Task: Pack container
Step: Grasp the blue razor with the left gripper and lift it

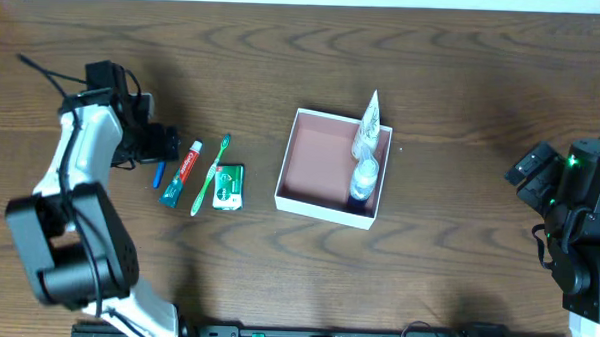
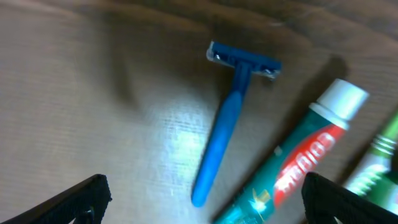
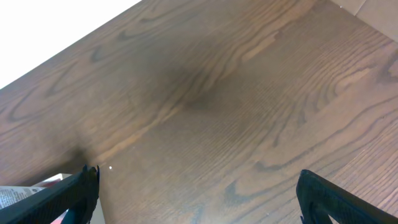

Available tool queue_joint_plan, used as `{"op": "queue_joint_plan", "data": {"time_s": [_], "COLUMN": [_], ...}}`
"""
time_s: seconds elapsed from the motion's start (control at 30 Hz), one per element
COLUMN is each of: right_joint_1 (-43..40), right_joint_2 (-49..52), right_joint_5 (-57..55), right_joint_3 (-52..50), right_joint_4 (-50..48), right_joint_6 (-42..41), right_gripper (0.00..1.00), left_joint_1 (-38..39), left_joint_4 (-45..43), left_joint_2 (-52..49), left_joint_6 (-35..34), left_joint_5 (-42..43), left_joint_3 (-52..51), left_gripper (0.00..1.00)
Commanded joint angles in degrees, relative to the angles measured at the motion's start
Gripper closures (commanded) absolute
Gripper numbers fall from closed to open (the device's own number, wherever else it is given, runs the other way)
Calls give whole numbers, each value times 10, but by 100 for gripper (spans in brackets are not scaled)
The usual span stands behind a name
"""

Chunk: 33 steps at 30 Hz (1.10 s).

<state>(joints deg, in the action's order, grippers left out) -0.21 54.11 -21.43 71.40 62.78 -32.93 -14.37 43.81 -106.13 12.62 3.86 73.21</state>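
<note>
1. Left pincer (image 2: 202, 198) gapes wide over the blue razor (image 2: 227, 118), holding nothing; the right pincer (image 3: 196, 186) is equally wide and empty.
2. Beyond the toothpaste (image 1: 182, 172) and toothbrush (image 1: 211, 175), well apart from the left pincer, sits the container (image 1: 319, 209).
3. It is likely light, with thin walls that flex; grip a wall near a corner.
4. Shallow and square, it has white walls and a reddish-brown floor, with a tube (image 1: 368, 126) and bottle (image 1: 364, 179) along its far side.
</note>
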Motion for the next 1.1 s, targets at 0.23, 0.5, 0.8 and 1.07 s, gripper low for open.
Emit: {"op": "queue_joint_plan", "data": {"time_s": [0.23, 0.5, 0.8, 1.07], "right_joint_1": [-4, -4, -4, -4], "right_joint_2": [-1, -1, -1, -1], "right_joint_5": [-6, -6, -6, -6], "right_joint_3": [2, 2, 2, 2], "right_joint_4": [0, 0, 0, 0], "right_joint_6": [-9, -9, -9, -9], "right_gripper": [1, 1, 1, 1], "left_joint_1": [-1, -1, 0, 0], "left_joint_4": [-64, -82, -90, -72], "left_joint_2": [-51, -74, -88, -88], "left_joint_6": [82, 82, 83, 83], "left_joint_5": [-21, -19, -12, 26], "left_joint_3": [6, 4, 4, 2], "left_gripper": [27, 31, 57, 86]}}
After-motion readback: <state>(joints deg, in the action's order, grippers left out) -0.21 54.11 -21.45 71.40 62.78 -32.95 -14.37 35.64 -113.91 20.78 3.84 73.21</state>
